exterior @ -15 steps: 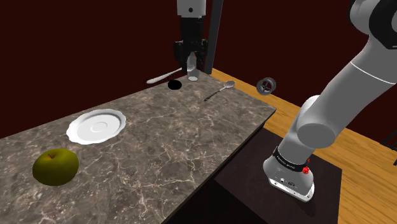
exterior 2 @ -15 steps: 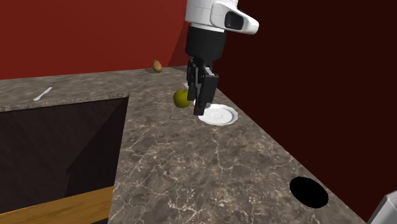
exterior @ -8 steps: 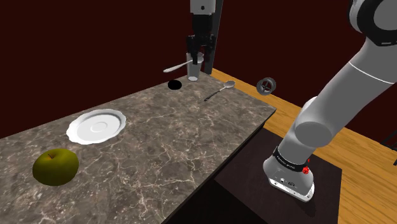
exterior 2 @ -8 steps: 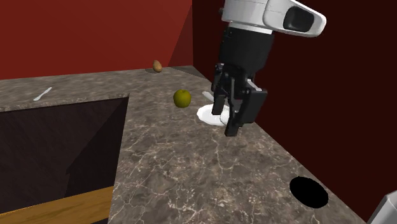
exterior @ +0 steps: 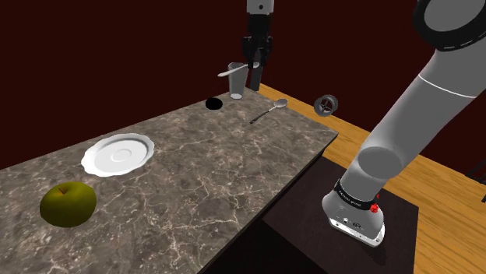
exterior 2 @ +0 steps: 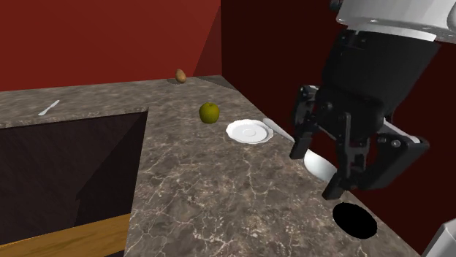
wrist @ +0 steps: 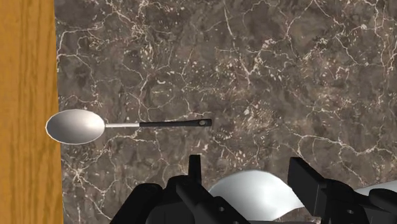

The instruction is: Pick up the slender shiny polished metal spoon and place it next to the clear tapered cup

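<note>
1. Comparing with a second ago: the pincer has moved toward the shoulder view's right and risen. It now hangs near the cup at the far end of the worktop.
2. In the second exterior view it has left the plate behind and come up to the black round spot.
3. Judgement: the carry is nearly done; lowering and letting go beside the cup remain.
4. Pincer: clenched on the spoon. The fingers stand part-way apart with the bowl clasped between them and the handle sticking out sideways. It touches nothing else.
5. The spoon is in the air, clear of the worktop.
6. A second spoon, dark-handled, lies untouched by the worktop's edge.
</note>
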